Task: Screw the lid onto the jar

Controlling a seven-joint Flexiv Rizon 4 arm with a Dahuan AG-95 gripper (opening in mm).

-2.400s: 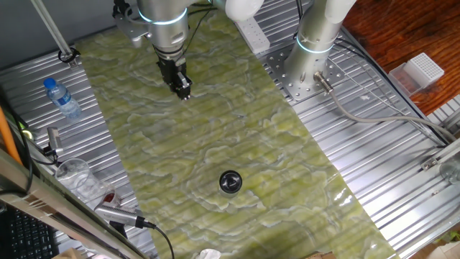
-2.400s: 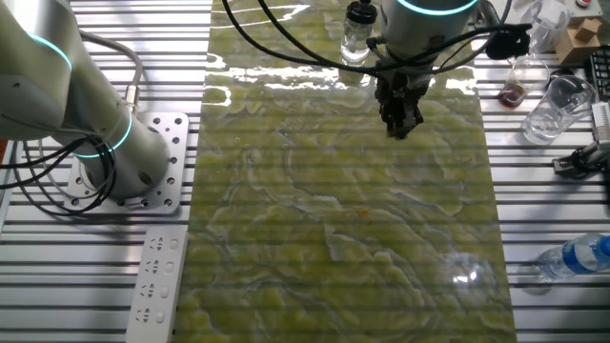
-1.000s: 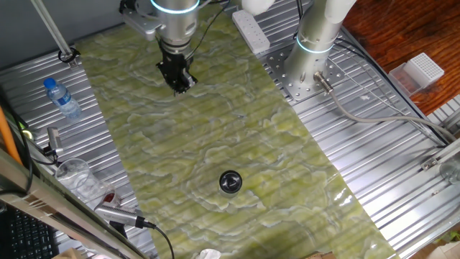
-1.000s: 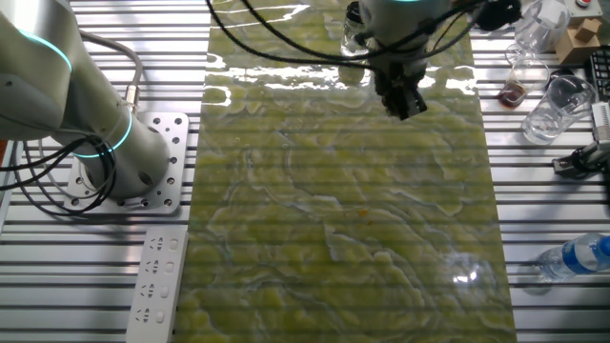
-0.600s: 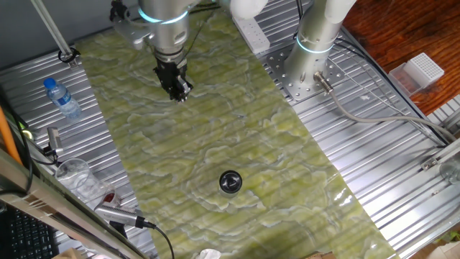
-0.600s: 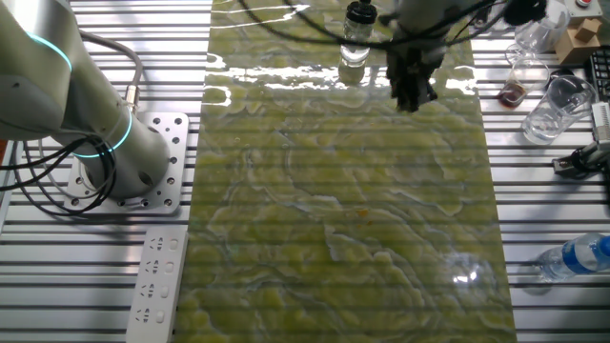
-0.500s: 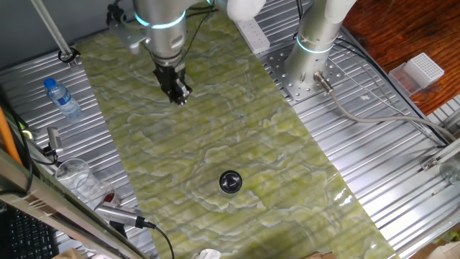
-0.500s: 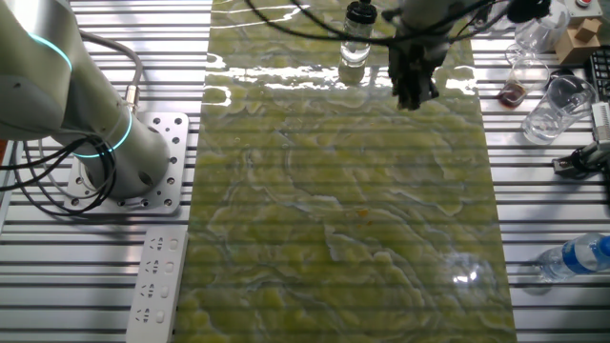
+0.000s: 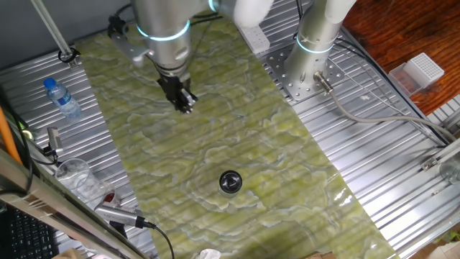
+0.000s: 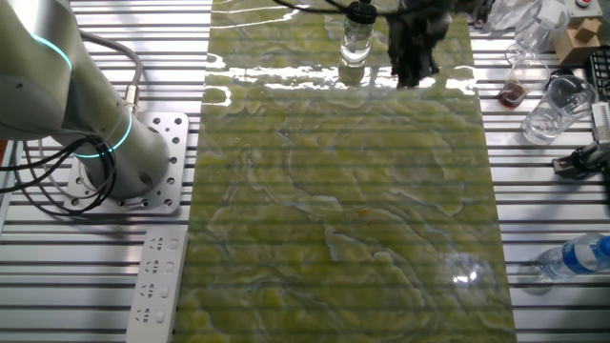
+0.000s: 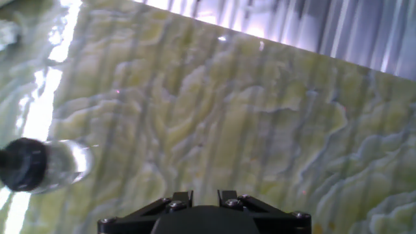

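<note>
Gripper (image 9: 186,108) hangs over the far part of the green marbled mat (image 9: 215,144), fingers close together with only a narrow gap and nothing visibly held — the hand view shows the fingertips with nothing between them. Jar (image 9: 229,182) stands well apart from it near the mat's middle, its black lid (image 9: 229,180) already sitting on top; whether the lid is threaded or merely resting cannot be told.

Judged risks:
- A descent off the jar's axis could catch the lid's rim and tip or slide the small, light jar on the smooth mat.
- With the gap this narrow, the fingers may land on the lid rather than around it — widening comes first.
- Turning a tilted lid could cross-thread it, or spin the unrestrained jar on the table (image 9: 374,144).
</note>
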